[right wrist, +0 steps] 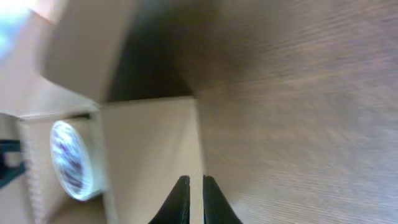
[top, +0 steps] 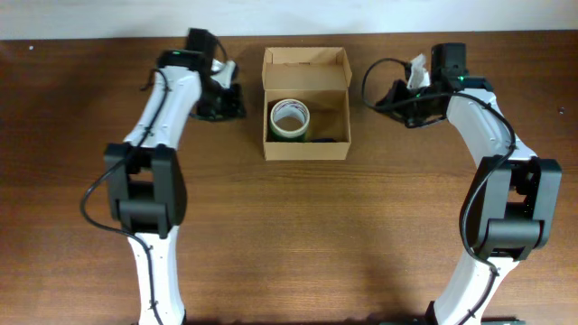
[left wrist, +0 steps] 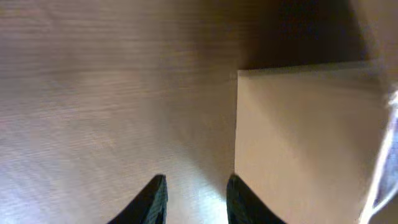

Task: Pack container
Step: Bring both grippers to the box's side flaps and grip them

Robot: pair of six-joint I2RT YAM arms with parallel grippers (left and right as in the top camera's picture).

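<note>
Container (top: 307,150) sits top ctr of the overhead frame, on the wood table (top: 298,235), btwn the two arms. It's open, w/ the flap lid (top: 306,66) folded back toward the top edge of the frame. Inside, a tape roll (top: 290,119) lies flat in the left half, hole up. A dark greenish item (top: 327,137) lies just beside it, toward the box's lower right corner; too small to tell what it is.

L gripper (left wrist: 196,200): in the overhead it's just left of the box, near its upper left corner, not touching. In the L wrist view both fingers (left wrist: 152,202) show at the bottom edge w/ a moderate gap, bare table btwn them, nothing held. The box's tan outer wall fills the right half of that view. The right-hand finger is close to the wall's edge; can't tell if it touches.

R gripper (right wrist: 194,200): overhead has it right of the box, in the upper right of the frame, w/ a clear gap to the box. In the R wrist view the fingers are at bottom ctr, pressed nearly together w/ only a sliver btwn, gripping nothing. The box w/ the roll inside is in the left half of that view, blurred.
</note>
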